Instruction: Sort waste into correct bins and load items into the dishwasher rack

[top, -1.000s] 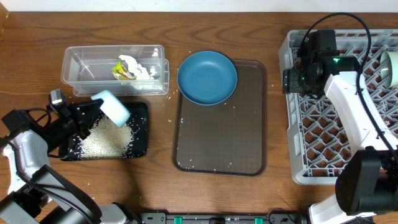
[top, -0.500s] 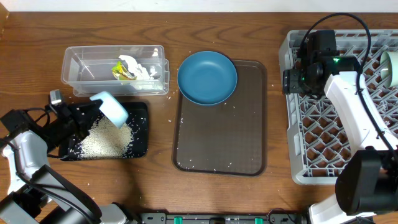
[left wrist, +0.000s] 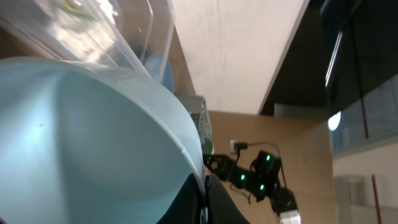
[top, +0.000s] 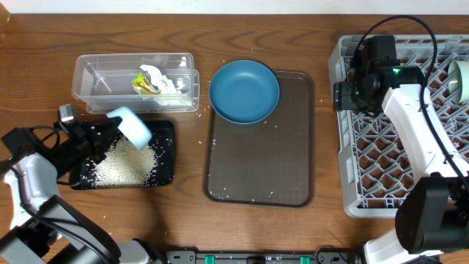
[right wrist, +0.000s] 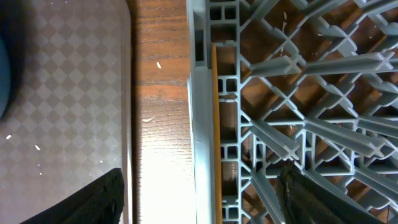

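Observation:
My left gripper (top: 110, 132) is shut on the rim of the pale white-blue bowl (top: 130, 126), held tilted over the black tray (top: 165, 150), where a heap of white rice (top: 126, 163) lies. The bowl's inside fills the lower left of the left wrist view (left wrist: 81, 143). The clear tub (top: 95, 79) holds the crumpled tissue (top: 163, 78) and the yellow-green wrapper (top: 142, 84). The dark blue plate (top: 244, 91) lies on the brown serving tray's far end. My right gripper (right wrist: 199, 196) is open and empty over the left rim of the grey rack (top: 399, 139), where a thin wooden chopstick (right wrist: 217, 124) lies along the edge.
The brown serving tray (top: 260, 165) carries a few rice grains. Loose grains lie on the wood between the trays. A pale cup or bowl (top: 460, 79) sits at the rack's far right edge. The right arm stretches across the rack.
The left gripper and the tilted bowl have shifted very slightly toward the far left over the black tray. The right arm has not moved.

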You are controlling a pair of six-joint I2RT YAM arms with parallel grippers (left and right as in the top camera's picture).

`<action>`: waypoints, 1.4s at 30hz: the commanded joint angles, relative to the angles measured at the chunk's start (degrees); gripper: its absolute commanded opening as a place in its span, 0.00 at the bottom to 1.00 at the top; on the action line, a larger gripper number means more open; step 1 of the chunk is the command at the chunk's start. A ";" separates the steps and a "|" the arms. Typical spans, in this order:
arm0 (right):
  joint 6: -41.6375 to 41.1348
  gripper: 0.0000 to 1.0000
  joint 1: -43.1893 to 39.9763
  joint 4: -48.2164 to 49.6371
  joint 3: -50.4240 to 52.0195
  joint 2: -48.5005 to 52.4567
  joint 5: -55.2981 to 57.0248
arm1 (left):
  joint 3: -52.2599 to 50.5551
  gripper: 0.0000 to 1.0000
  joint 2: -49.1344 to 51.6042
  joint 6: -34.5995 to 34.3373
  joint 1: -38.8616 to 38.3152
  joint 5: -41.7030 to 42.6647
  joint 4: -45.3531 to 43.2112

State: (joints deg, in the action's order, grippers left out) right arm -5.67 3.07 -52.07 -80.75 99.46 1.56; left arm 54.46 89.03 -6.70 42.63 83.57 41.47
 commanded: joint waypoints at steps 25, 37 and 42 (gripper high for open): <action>-0.74 0.77 -1.62 0.00 -1.01 -1.44 0.57 | 0.31 0.06 -4.81 0.02 -68.63 -53.22 -16.55; -0.72 0.80 -1.60 -0.02 -1.01 -1.44 -0.02 | 0.37 0.35 0.26 -4.81 -76.63 -53.22 -30.67; -0.28 0.84 -1.51 0.00 -1.01 -1.44 -4.83 | 0.44 0.41 -2.80 -4.81 -72.94 -53.22 -28.85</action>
State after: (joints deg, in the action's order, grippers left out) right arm -5.72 3.07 -52.05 -80.82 99.46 0.19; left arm 54.46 89.30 -11.11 -32.82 31.07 11.81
